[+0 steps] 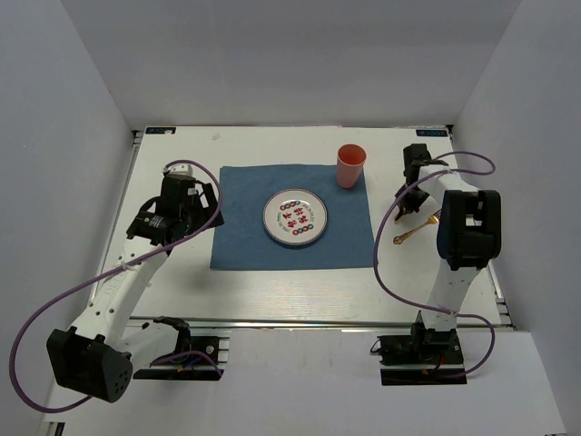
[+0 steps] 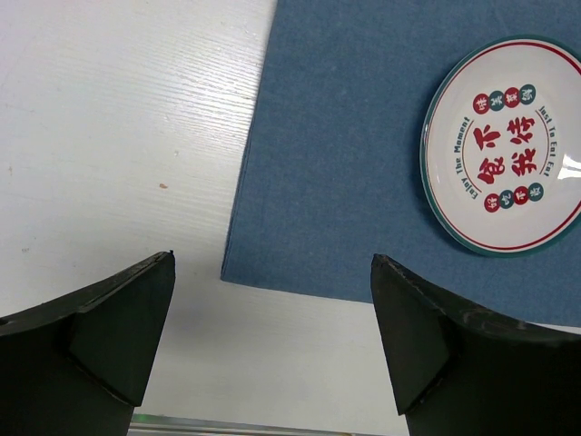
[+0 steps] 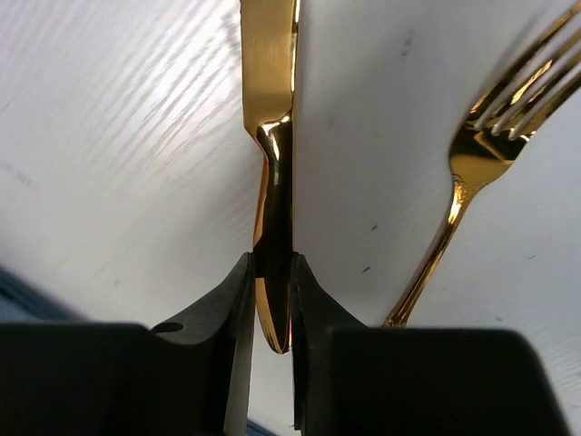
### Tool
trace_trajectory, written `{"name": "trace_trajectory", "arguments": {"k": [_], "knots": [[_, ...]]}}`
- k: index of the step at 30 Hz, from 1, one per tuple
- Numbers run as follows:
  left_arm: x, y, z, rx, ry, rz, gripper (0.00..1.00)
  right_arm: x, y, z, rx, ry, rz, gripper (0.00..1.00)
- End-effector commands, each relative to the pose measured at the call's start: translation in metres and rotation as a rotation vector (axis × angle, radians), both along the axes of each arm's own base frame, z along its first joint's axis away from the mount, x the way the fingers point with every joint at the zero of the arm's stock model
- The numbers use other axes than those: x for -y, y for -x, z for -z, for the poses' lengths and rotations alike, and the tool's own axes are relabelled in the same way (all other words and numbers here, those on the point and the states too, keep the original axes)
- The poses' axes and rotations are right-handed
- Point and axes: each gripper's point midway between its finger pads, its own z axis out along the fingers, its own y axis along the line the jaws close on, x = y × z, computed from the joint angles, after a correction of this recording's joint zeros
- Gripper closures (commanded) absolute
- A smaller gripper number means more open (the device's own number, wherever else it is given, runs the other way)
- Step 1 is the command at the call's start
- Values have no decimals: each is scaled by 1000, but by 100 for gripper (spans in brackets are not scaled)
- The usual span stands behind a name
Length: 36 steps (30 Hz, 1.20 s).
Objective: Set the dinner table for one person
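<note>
knife gripped, not yet laid

the large flat white dinner table (image 1: 272,291) with its faint plank grain runs from the arm bases to the far wall. a square blue cloth (image 1: 241,227) lies on its middle. on the cloth sits a round white plate (image 1: 294,218) with red lettering and a green rim. an orange-pink cup (image 1: 350,166) stands upright at the cloth's far right corner. right of the cloth, on bare table, lies a gold metal fork (image 3: 472,154).

just beside the fork, the right gripper (image 3: 270,272) has its fingers pinched narrow on the handle end of a gold metal knife (image 3: 270,136), which stands on edge. whether the knife is lifted clear of the table i cannot tell. the left gripper (image 2: 272,263) hangs by the cloth's left edge, fingers spread wide and holding nothing.

the step in hand looks like fetching the knife. the next move likely calls for carrying it to the plate's right side, laying it flat along the cloth's edge, and letting go without nudging plate or cup. the fork is not yet placed.
</note>
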Motion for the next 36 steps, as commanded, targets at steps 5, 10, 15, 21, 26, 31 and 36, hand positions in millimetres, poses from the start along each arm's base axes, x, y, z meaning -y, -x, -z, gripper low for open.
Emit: {"name": "trace_trajectory", "arguments": {"k": [5,10,15,21,26,31,36], "knots": [[-3,1,-6,20,2,-8,2,-13,-12,-56,144,151,-249,100],[-2,0,-5,17,5,-5,2,-36,16,-60,167,101,-366,100],[-1,0,-4,18,7,1,2,-69,44,-75,246,34,-521,100],[0,-1,-5,17,7,4,2,-102,83,-72,292,-72,-722,100],[0,-1,-9,37,15,6,2,-111,103,-64,256,-85,-759,100],[2,-1,-9,36,19,10,2,-120,114,-51,226,-100,-830,100],[2,0,-12,55,29,8,2,-128,112,-44,228,-99,-860,100]]}}
